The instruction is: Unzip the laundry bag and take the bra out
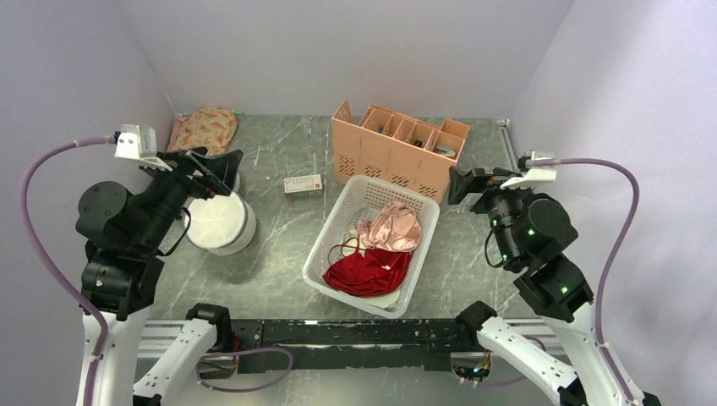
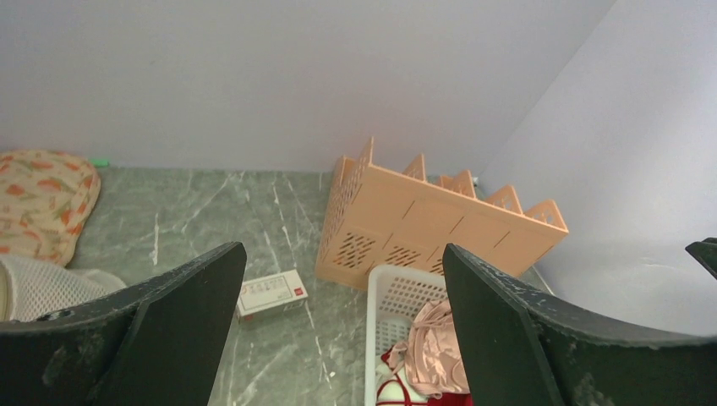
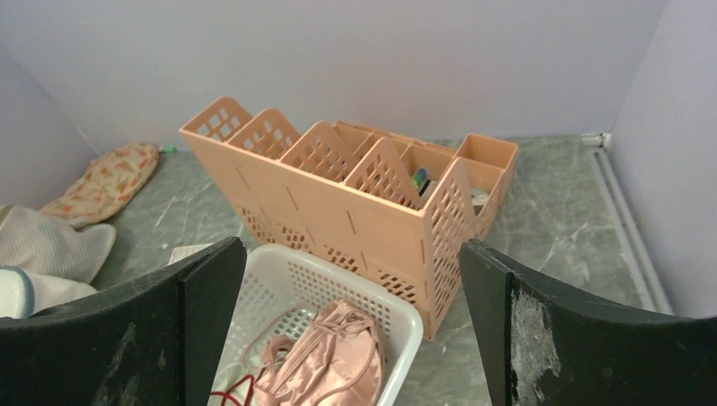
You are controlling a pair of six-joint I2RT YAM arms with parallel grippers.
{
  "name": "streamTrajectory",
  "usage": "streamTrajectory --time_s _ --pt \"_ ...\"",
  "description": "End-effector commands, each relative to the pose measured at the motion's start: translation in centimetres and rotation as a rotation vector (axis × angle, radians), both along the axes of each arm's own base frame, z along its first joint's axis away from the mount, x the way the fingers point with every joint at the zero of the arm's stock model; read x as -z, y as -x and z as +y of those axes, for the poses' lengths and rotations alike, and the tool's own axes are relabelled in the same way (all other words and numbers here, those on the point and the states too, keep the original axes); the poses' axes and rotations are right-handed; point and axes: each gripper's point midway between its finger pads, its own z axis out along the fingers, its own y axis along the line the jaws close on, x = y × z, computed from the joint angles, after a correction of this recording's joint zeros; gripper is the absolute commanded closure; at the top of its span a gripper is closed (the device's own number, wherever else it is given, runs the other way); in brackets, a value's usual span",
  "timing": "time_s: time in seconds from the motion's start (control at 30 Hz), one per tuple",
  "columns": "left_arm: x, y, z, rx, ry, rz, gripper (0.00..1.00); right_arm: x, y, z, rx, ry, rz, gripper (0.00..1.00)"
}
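The white round mesh laundry bag (image 1: pixel 218 222) stands on the table at the left, zipped. Its mesh edge shows at the left of the left wrist view (image 2: pixel 34 283) and of the right wrist view (image 3: pixel 42 245). My left gripper (image 1: pixel 221 169) hangs high above the bag's far side, open and empty, pointing towards the basket (image 2: pixel 342 271). My right gripper (image 1: pixel 458 186) is open and empty in the air right of the basket, level with the organizer's end (image 3: pixel 351 262). No bra shows in any view.
A white plastic basket (image 1: pixel 423 245) in the middle holds a shiny pink satin garment (image 1: pixel 391 227) and a red garment (image 1: pixel 365 272). A peach organizer (image 1: pixel 397 148) stands behind it. A small box (image 1: pixel 303 185) lies between the bag and the basket. A floral pouch (image 1: pixel 203 128) lies at the back left.
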Motion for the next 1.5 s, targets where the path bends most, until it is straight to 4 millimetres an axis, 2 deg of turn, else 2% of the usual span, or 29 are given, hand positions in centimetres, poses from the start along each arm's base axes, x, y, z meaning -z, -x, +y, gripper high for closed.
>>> streamTrajectory --time_s 0.0,0.27,0.43,0.6,0.73,0.93,1.07,1.13,1.2,1.33,1.47 --pt "1.6 -0.2 0.8 -0.041 -0.005 0.08 0.02 1.0 -0.8 1.5 -0.044 -0.056 0.02 0.0" --pt "5.1 -1.1 0.8 -0.043 -0.021 0.219 0.02 4.7 -1.6 3.7 -0.119 -0.108 0.094 0.0" --pt "8.3 -1.8 -0.3 0.01 -0.015 0.334 0.03 6.9 -1.7 6.2 -0.235 -0.102 0.152 0.0" --pt "13.1 -2.2 -3.1 0.167 0.027 0.47 0.03 9.2 -1.8 10.2 -0.418 -0.09 0.23 0.0" --pt "17.5 -1.6 -5.7 0.32 0.092 0.588 0.03 11.8 -2.6 12.9 -0.522 -0.081 0.315 0.0" --pt "23.6 0.4 -8.3 0.389 0.133 0.722 0.03 15.8 -5.4 13.7 -0.464 -0.039 0.444 0.0" --pt "27.3 2.0 -10.4 0.438 0.146 0.803 0.03 17.7 -7.7 12.7 -0.348 -0.032 0.467 0.0" --pt "28.9 2.8 -11.7 0.462 0.135 0.845 0.03 18.4 -8.8 11.5 -0.281 -0.04 0.474 0.0" --pt "30.2 3.6 -13.2 0.484 0.114 0.88 0.03 18.9 -10.4 9.4 -0.213 -0.078 0.478 0.0" --pt "31.0 5.2 -17.3 0.545 0.104 0.883 0.03 19.7 -12.9 4.8 -0.109 -0.174 0.471 0.0" --pt "30.7 7.0 -22.5 0.63 0.1 0.855 0.03 19.5 -14.4 2.0 -0.022 -0.154 0.442 0.0"
